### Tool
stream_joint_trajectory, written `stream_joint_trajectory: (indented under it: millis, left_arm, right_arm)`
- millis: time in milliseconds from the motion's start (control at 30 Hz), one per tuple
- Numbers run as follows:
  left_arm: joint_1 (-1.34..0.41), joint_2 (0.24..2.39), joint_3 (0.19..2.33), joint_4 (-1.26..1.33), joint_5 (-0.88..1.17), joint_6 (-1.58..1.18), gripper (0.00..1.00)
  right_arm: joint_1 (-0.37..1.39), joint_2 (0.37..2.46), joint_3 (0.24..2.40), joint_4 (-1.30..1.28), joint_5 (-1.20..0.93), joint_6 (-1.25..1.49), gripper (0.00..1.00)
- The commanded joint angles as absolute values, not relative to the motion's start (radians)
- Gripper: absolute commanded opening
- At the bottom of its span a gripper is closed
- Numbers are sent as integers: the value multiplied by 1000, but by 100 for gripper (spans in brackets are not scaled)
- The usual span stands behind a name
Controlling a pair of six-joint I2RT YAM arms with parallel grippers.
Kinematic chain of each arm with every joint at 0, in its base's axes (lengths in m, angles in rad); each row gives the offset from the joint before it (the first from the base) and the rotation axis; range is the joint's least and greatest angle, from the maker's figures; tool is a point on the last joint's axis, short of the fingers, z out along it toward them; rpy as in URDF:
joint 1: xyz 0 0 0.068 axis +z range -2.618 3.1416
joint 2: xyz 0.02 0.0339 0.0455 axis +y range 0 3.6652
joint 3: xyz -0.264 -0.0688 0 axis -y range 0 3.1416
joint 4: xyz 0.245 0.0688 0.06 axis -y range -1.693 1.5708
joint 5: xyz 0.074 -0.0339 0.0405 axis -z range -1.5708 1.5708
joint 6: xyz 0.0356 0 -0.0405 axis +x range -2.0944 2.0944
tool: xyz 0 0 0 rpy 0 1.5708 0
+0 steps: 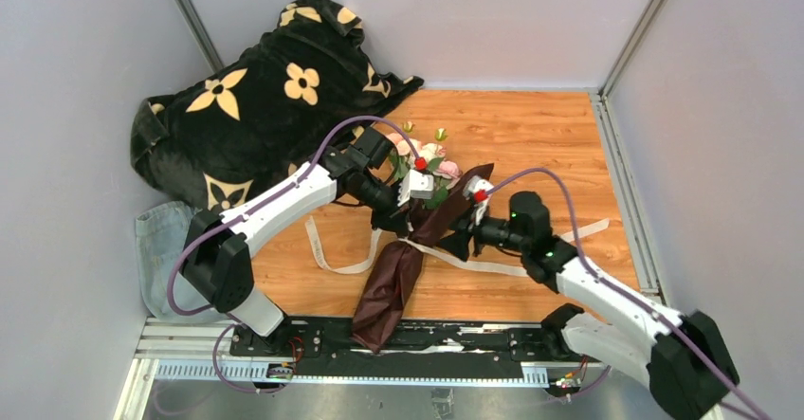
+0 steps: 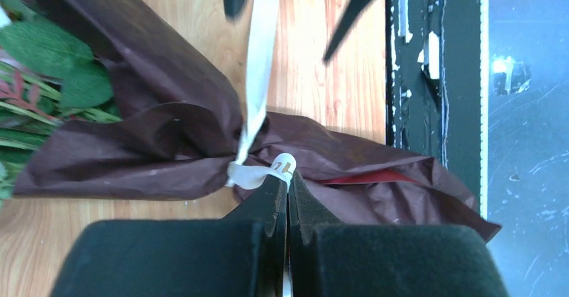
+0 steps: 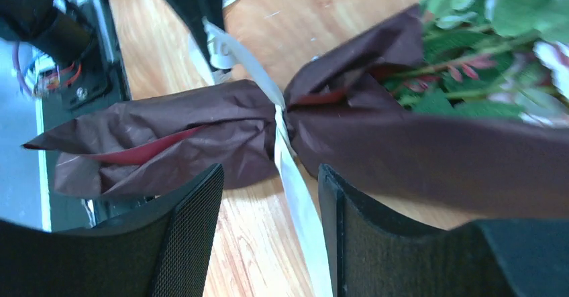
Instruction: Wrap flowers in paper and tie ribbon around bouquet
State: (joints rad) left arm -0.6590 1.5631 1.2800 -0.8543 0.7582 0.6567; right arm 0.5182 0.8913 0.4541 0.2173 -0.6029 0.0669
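The bouquet lies slantwise on the wooden table, its pink and cream flowers (image 1: 424,157) sticking out of the dark maroon paper (image 1: 393,283). The cream ribbon (image 1: 479,265) is cinched round the paper's narrow waist, with loose ends trailing left and right. My left gripper (image 2: 288,174) is shut on the ribbon (image 2: 258,62) right at the knot, against the paper (image 2: 134,156). My right gripper (image 3: 270,173) stands open just short of the waist; the ribbon (image 3: 295,190) runs loose between its fingers, touching neither clearly. Green leaves (image 3: 483,15) show at the cone's mouth.
A black flower-patterned blanket (image 1: 256,107) is heaped at the back left. Blue denim cloth (image 1: 161,249) lies by the left arm's base. A black rail (image 1: 455,339) runs along the near edge, under the paper's tail. Grey walls close in on three sides.
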Motion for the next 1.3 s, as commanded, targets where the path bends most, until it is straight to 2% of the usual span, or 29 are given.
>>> stream_joint_trajectory:
  millis: [0, 200, 533, 633, 667, 767, 800, 833, 967, 1033, 1167, 1267]
  left_arm:
    - [-667, 1549, 1266, -780, 852, 626, 0]
    - [-667, 1537, 1238, -778, 855, 673, 0]
    - [-667, 1519, 1208, -749, 863, 672, 0]
    - [-667, 1513, 1198, -734, 876, 667, 0]
    - [-667, 1513, 1196, -731, 879, 667, 0]
    - [-667, 1506, 1188, -724, 874, 663, 0]
    - [-667, 1500, 1186, -724, 869, 664, 0]
    - [-666, 1496, 1186, -723, 860, 664, 1]
    - [-637, 1454, 1174, -766, 774, 754, 54]
    - [-600, 1436, 1159, -836, 715, 883, 60]
    - [-558, 1379, 1099, -895, 605, 1123, 62]
    - [-556, 1372, 1063, -890, 675, 1218, 64]
  right_arm:
    - [627, 1024, 436, 525, -635, -74, 58]
    - [667, 1239, 435, 780, -718, -99, 58]
    - [715, 1405, 459, 886, -748, -81, 50]
    - [725, 1428, 463, 914, -730, -63, 38]
    - [725, 1437, 465, 930, -725, -56, 33]
    - [724, 1445, 469, 934, -718, -65, 7]
    - [722, 1436, 464, 920, -711, -79, 1]
    - [717, 1424, 458, 901, -706, -96, 0]
    - [696, 1349, 450, 761, -679, -203, 0]
    - [693, 1315, 462, 678, -671, -263, 0]
    - [691, 1276, 490, 584, -690, -326, 0]
    - [691, 1279, 487, 592, -703, -330, 0]
